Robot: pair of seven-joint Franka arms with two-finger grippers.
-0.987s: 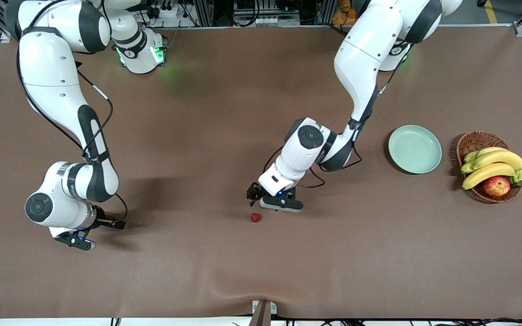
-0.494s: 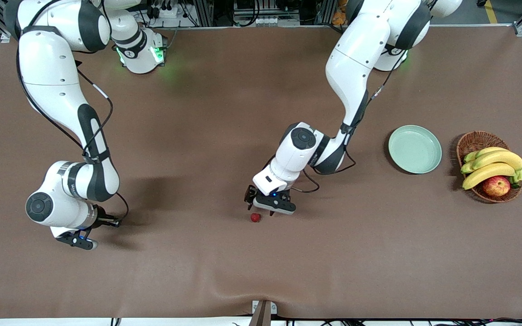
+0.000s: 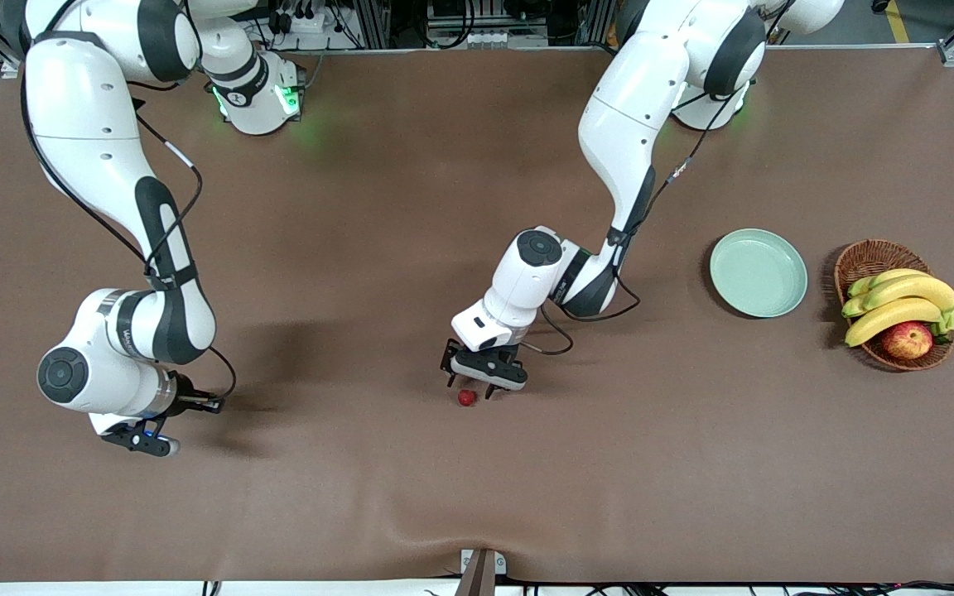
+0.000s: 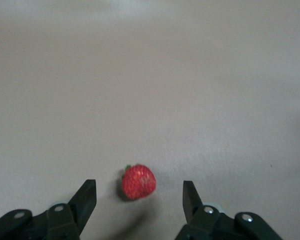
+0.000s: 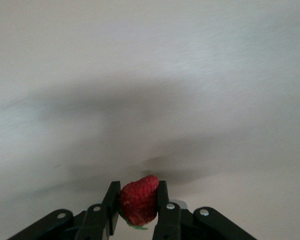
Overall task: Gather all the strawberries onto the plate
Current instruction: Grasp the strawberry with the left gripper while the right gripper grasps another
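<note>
Brown matte cloth covers the whole desk (image 3: 378,215), lying smooth except for a slight ripple at the edge nearest the front camera. Along the desk's robot-base edge run metal frame posts and bundled cables.

Near the middle of the desk lies 1 small red strawberry with a green leafy top (image 3: 466,397), resting on the cloth. The left claw (image 3: 470,389) sits low right over it; in the left wrist view its 2 black fingers (image 4: 86,197) stand apart on either side of the berry (image 4: 138,181) without touching it.

Toward the right arm's end of the desk, the right claw (image 3: 139,443) is low over bare cloth. In the right wrist view its fingers (image 5: 111,202) are pressed against a second small red strawberry (image 5: 138,199), gripping it between them, green leaves showing at its base.

Toward the left arm's end lies the round, shallow, pale mint-green plate (image 3: 758,272), nothing in it. Just beside it sits a brown wicker basket (image 3: 866,258) holding yellow bananas (image 3: 899,302) and a red-yellow apple (image 3: 907,339).
</note>
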